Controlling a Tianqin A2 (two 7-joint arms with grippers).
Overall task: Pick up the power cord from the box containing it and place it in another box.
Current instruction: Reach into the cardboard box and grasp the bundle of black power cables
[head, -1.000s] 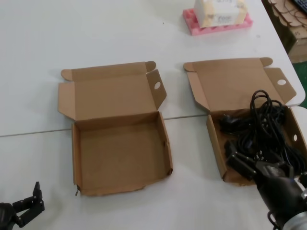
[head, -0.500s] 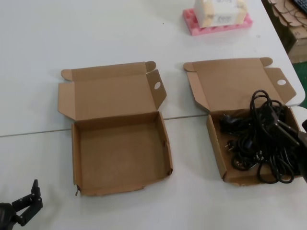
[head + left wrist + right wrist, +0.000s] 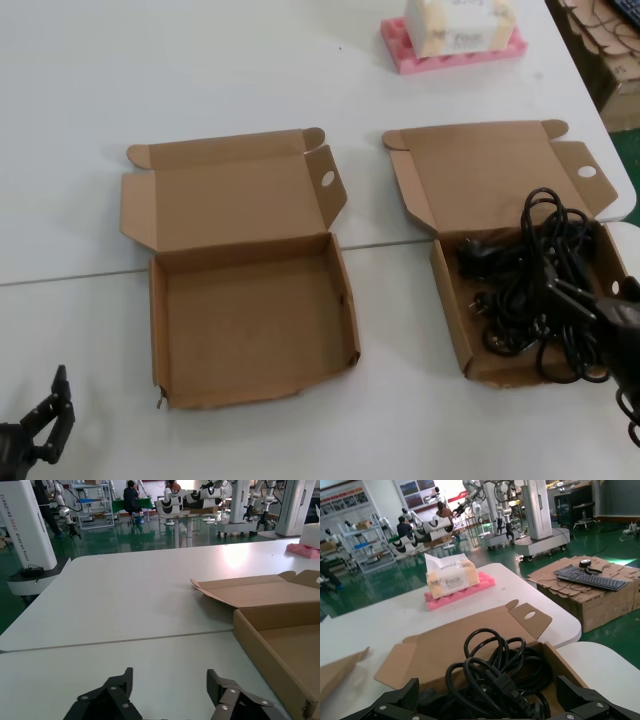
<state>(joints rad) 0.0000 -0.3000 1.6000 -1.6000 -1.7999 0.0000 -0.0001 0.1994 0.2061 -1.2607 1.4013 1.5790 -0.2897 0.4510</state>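
Observation:
The power cord (image 3: 530,270) is a black bundle lying in the right brown box (image 3: 452,310), which has a straight front wall and its lid open. My right gripper (image 3: 578,305) is open and hovers low over the cord's near right part. In the right wrist view the fingers stand wide on either side of the cord (image 3: 495,675), with the box lid (image 3: 445,650) behind. The other box (image 3: 230,395), with a wavy front wall, stands empty at the centre left. My left gripper (image 3: 50,405) is closing and empty at the table's near left corner, left of that box (image 3: 280,645).
A tissue box on pink foam (image 3: 455,40) stands at the back right and also shows in the right wrist view (image 3: 452,577). Cardboard stacks with a keyboard (image 3: 590,577) lie beyond the table's right edge (image 3: 620,200). A seam crosses the white table (image 3: 80,275).
My right gripper has swung from over the box's front middle out to the right edge and back in over the cord. My left gripper has stayed almost in place. The cord lies as before.

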